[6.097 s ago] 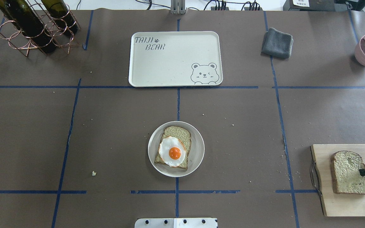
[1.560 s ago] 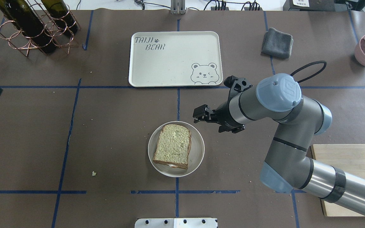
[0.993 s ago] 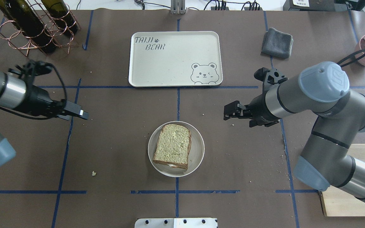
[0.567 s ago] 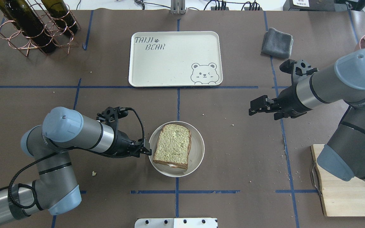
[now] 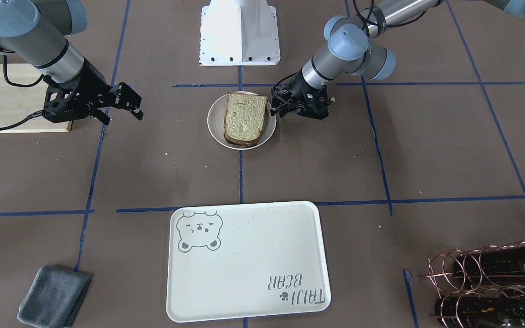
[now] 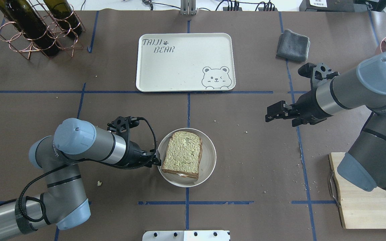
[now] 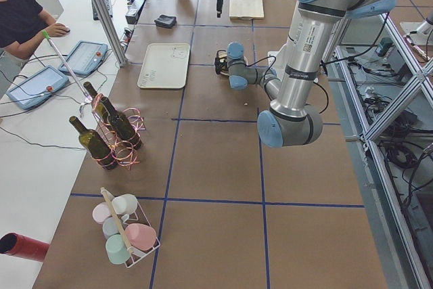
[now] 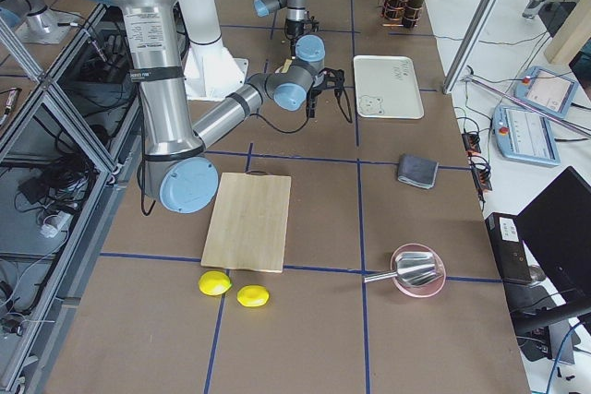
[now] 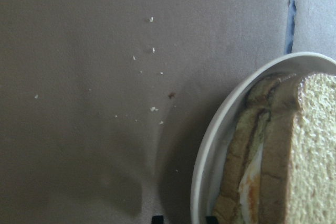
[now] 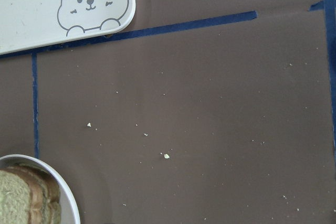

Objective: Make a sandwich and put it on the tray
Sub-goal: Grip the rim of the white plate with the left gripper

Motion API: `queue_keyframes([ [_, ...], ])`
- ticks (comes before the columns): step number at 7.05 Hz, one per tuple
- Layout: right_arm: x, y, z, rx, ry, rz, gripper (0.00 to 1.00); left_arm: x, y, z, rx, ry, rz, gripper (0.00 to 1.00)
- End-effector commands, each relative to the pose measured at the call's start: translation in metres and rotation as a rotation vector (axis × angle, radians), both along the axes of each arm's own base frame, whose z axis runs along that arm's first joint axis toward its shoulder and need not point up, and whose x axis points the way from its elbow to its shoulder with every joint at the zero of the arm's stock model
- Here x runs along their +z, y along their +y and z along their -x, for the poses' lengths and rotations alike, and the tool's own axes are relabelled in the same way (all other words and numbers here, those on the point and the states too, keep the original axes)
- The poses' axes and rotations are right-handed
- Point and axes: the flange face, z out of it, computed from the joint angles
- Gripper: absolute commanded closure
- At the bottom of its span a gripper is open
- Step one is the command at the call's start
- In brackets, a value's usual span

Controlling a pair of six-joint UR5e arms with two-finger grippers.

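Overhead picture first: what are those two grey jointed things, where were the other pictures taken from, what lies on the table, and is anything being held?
They are two robot arms, each ending in two-finger jaws. One camera looks down from behind the robot and one faces it from across the table. Two more look along the table from its ends, and one sits on each wrist.

A sandwich lies on a round plate; its egg peeks out in the left wrist view. The left arm has its closing jaws at the plate's rim, seemingly one on either side. The right arm hovers with open, empty jaws, so nothing is held.

Farther off lie a cream tray, a grey cloth, a wooden board and dark bottles.
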Motion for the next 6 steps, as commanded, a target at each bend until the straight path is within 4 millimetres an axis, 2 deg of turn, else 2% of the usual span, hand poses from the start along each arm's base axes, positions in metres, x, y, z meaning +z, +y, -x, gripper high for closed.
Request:
queue_keyframes([
  [1,0.001,0.000,0.000,0.002,0.003,0.001,0.00,-0.004,-0.007,-0.013,-0.022,-0.007,-0.010,0.71],
  [5,0.009,0.002,-0.002,0.003,0.013,0.010,0.00,-0.008,-0.010,-0.018,-0.022,-0.004,-0.011,0.74],
  [6,0.013,0.003,-0.001,0.000,0.020,0.013,0.00,-0.005,-0.010,-0.020,-0.021,-0.009,-0.006,0.83],
])
